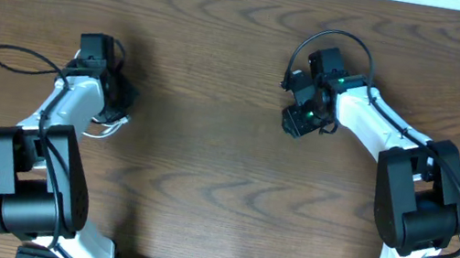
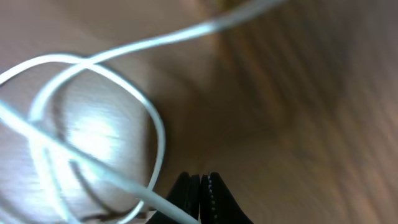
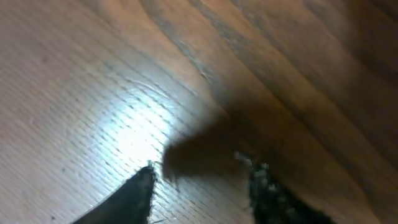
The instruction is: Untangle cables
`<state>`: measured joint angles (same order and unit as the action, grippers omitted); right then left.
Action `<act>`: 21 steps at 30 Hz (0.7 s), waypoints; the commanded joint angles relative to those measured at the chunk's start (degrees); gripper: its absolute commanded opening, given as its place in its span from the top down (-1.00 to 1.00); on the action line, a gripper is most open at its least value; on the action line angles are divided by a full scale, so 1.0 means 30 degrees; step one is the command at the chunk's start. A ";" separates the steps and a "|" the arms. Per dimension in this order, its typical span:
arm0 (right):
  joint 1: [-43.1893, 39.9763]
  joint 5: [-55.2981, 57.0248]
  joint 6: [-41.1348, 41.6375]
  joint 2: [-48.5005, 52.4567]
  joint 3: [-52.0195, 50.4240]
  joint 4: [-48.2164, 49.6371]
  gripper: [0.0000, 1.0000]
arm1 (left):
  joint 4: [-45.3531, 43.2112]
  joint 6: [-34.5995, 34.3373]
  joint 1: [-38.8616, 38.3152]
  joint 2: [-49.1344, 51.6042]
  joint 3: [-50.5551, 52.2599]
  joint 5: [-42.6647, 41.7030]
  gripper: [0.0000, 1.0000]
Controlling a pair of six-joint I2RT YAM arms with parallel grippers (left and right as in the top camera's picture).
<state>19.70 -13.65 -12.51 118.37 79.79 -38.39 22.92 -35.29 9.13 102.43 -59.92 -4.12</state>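
Pressed together at the bottom edge of the left wrist view, the left fingers sit where the white cable crosses their base; whether it is pinched I cannot tell. That cable hangs above the desk under the left arm, looped and crossing itself, and a thin black cord loops just left of that arm. Untangling looks barely begun, with every loop yet to be drawn out. Right fingers stand partly spread above bare wood, holding nothing.

left pincer closed, right pincer parted
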 commanded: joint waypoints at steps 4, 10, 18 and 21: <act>-0.2361 0.1494 0.2834 0.0022 -0.0248 -0.0364 0.39 | -0.0852 0.4029 -0.3104 0.0189 0.0175 -0.3993 0.85; -0.4641 0.0291 0.3075 0.0022 -0.0248 -0.0729 0.41 | -0.1071 0.6288 -0.7023 0.0189 0.0175 -0.3985 0.85; -0.5982 -0.0153 0.3009 0.0022 -0.0248 -0.1027 0.37 | -0.1902 0.6900 -1.2160 0.0189 0.0168 -0.4495 0.85; -0.5952 -0.0153 0.3009 0.0022 -0.0248 -0.0962 0.33 | -0.1916 0.7810 -1.3653 0.0189 0.0168 -0.5348 0.85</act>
<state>1.93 -14.61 -4.27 118.34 79.77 -41.08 17.28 -15.92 -27.70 102.45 -59.92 -16.67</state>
